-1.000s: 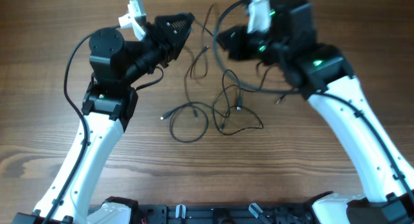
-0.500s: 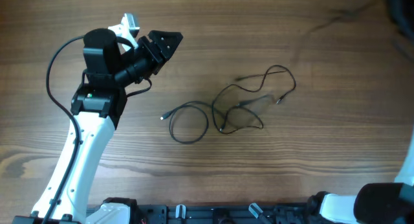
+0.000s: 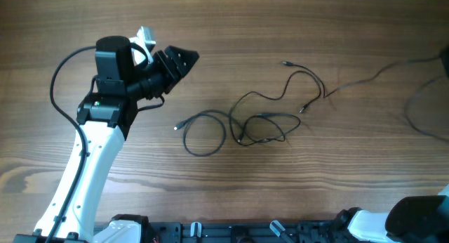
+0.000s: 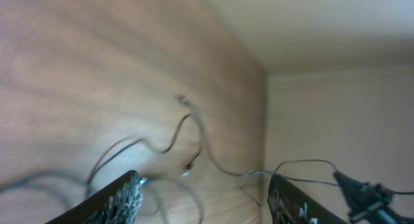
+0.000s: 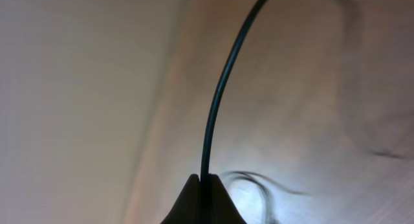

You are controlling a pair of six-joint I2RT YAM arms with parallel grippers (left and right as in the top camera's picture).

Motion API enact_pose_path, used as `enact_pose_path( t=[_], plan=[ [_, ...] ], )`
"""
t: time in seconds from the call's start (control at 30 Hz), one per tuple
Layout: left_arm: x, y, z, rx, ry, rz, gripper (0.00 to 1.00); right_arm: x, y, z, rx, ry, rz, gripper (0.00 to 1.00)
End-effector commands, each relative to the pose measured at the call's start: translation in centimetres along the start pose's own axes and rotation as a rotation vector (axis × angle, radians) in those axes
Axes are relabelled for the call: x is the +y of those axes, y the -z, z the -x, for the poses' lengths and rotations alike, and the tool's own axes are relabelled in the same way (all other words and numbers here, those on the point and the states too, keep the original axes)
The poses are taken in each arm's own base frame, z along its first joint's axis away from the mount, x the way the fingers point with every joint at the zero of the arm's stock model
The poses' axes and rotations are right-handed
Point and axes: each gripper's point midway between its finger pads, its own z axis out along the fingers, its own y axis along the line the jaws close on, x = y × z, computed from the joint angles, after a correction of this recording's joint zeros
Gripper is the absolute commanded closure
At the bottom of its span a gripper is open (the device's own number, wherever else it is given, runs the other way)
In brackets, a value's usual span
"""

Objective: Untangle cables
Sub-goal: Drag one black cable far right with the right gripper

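Thin black cables lie tangled at mid-table: a round loop (image 3: 204,133) on the left joins a knot of strands (image 3: 261,127), and one strand rises to a small plug (image 3: 285,62). Another strand (image 3: 365,78) stretches away past the right edge. My left gripper (image 3: 188,60) hovers left of and behind the tangle, open, with nothing between its fingers (image 4: 119,198); the cables (image 4: 174,136) lie ahead of it. My right gripper (image 5: 206,180) is out of the overhead view and is shut on one black cable (image 5: 217,101), which runs straight up from its jaws.
The left arm (image 3: 98,152) slants up from the front left corner. A black rail (image 3: 231,232) runs along the table's front edge, with the right arm's base (image 3: 414,222) at the front right. A pale wall (image 4: 336,114) stands beyond the table's edge.
The right arm has swung out of the overhead view to the right, pulling one cable strand with it. The tangle has spread rightward. My left gripper drew back left and opened wider.
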Motion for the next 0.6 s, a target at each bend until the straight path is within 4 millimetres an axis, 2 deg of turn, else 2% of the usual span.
enact_pose_path(
  t=[0.0,0.07,0.13,0.17,0.23,0.27,0.33,0.43,0.47,0.57],
  plan=[
    [2.6,0.2,-0.7,0.013,-0.038,0.118,0.35,-2.6,-0.6,0.3,-0.030,0.156,-0.134,0.95],
    [4.3,0.5,-1.1,0.016,-0.010,0.196,0.36,-2.8,-0.8,0.1,-0.016,0.211,-0.135,0.95],
    [4.9,0.7,-1.6,0.037,-0.048,0.220,0.36,-2.4,-0.9,-0.2,0.004,0.262,-0.112,0.94],
    [5.0,0.7,-1.7,0.045,-0.057,0.225,0.36,-1.9,-0.9,-0.6,0.022,0.284,-0.084,0.83],
    [5.2,0.7,-1.9,0.053,-0.050,0.231,0.36,-1.4,-0.9,-1.5,0.065,0.306,-0.043,0.35],
    [5.2,0.7,-2.0,0.055,-0.049,0.233,0.36,-1.3,-1.0,-2.1,0.087,0.308,-0.030,0.19],
    [5.4,0.8,-2.2,0.061,-0.044,0.240,0.36,-1.2,-1.0,-3.2,0.127,0.307,-0.028,0.11],
    [5.5,0.8,-2.4,0.071,-0.053,0.245,0.36,-1.0,-1.2,-5.0,0.185,0.358,-0.035,0.08],
    [5.6,0.9,-2.5,0.076,-0.062,0.250,0.36,-0.7,-1.5,-6.8,0.235,0.426,-0.033,0.07],
    [5.7,0.9,-2.6,0.079,-0.060,0.252,0.36,-0.3,-2.1,-10.0,0.329,0.541,-0.028,0.07]
  ],
)
